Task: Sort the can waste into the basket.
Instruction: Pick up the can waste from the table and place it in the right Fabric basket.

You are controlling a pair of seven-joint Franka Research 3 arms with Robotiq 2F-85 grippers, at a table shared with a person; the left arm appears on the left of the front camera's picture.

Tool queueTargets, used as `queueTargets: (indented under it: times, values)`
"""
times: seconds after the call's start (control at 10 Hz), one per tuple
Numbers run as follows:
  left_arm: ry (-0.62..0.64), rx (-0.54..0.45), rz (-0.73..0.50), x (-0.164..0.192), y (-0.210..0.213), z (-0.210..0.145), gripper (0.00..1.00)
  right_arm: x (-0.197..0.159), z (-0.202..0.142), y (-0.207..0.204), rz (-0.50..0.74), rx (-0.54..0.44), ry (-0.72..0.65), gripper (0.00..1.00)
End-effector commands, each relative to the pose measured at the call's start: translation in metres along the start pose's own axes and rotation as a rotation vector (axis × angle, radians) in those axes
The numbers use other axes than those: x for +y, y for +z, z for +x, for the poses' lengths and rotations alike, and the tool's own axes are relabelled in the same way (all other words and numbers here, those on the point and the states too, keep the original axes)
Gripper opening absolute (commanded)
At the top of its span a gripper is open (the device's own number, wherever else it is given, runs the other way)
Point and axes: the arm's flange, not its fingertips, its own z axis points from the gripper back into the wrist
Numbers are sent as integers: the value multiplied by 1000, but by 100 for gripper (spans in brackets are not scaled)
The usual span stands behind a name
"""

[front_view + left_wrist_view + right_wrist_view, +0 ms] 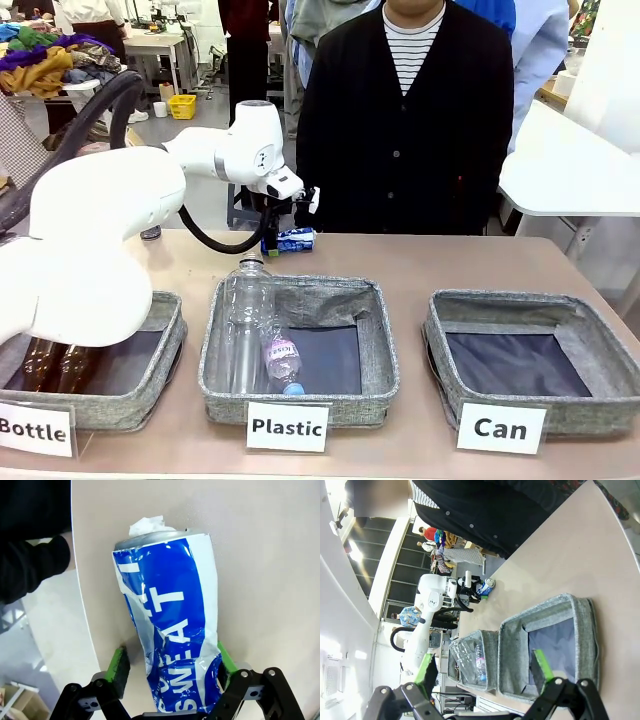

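The dented blue can [296,240] with white lettering lies on its side at the table's far edge, in front of the person. My left gripper [282,225] reaches down over it. In the left wrist view the blue can [172,610] lies between the green pads [119,665] of my left gripper [172,662]. The right pad touches the can, the left pad stands a small gap off, and the jaws are open. My right gripper [485,672] hangs open and empty off to the right of the "Can" basket [580,630]. That grey basket [455,320] stands at the front right. The slim dark can is hidden.
The "Plastic" bin [375,385] in the middle holds clear plastic bottles [250,330]. The "Bottle" bin [165,350] at the left holds brown glass bottles [50,365]. A person in a black cardigan [410,120] stands at the far edge, close behind the blue can.
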Motion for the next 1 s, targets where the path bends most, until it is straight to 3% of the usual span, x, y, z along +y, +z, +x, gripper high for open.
queueTargets:
  times: [0.0, 0.1, 0.2, 0.3, 0.4, 0.7, 0.9]
  values:
    - [-50, 0, -44, 55, -10, 23, 25, 0, 2, -1, 23, -17, 25, 100]
    - [-57, 3, -47, 54, -11, 24, 25, 0, 2, -1, 23, -17, 25, 100]
    - [-57, 9, -40, 52, -11, 24, 0, 0, 2, -1, 23, -17, 25, 100]
    - [-54, 15, -34, 52, -9, 22, 22, 0, 2, -1, 23, -17, 25, 100]
    - [-53, 15, -34, 51, -8, 21, 0, 0, 2, -1, 23, -17, 25, 100]
    - [-52, 25, -25, 50, -6, 21, 0, 0, 2, -1, 23, -17, 25, 100]
    - [-65, 7, -1, 33, 28, 17, 0, 0, 2, -1, 23, -17, 25, 100]
